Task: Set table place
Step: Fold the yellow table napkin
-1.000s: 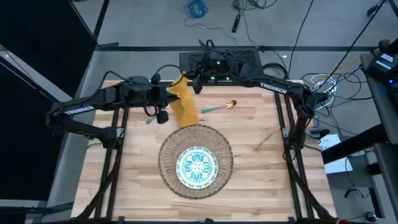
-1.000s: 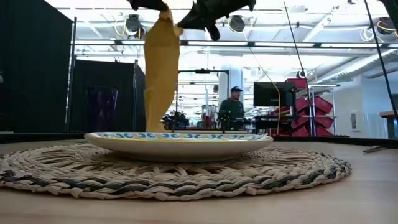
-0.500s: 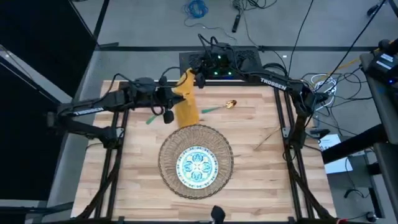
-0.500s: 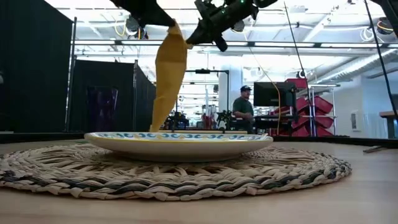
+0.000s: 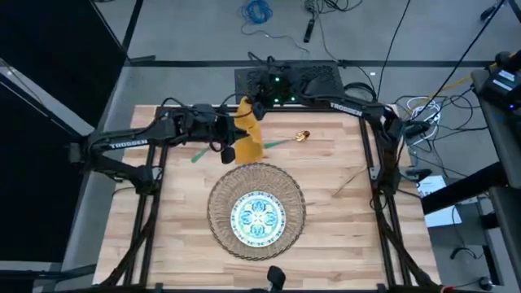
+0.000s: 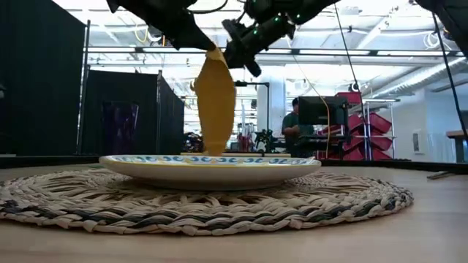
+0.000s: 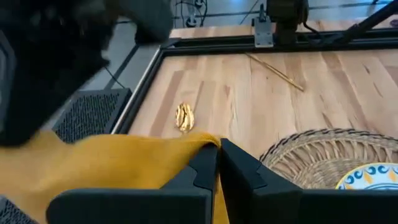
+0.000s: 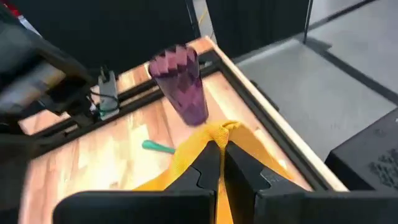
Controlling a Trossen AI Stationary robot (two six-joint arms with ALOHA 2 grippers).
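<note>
Two tools pinch one mustard-yellow napkin [image 5: 247, 134] aloft, upper centre of the high view.
Left tool [image 5: 232, 122] and right tool [image 5: 255, 104] both clamp its top edge; lower evenly beside the straw placemat [image 5: 218, 213], clear of the spoon [image 5: 286, 140].

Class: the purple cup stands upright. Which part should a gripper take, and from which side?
Probably the faceted wall of the purple cup near its wider rim, coming from above: it stands upright and narrows toward the base. The left gripper and right gripper hold the napkin.
</note>
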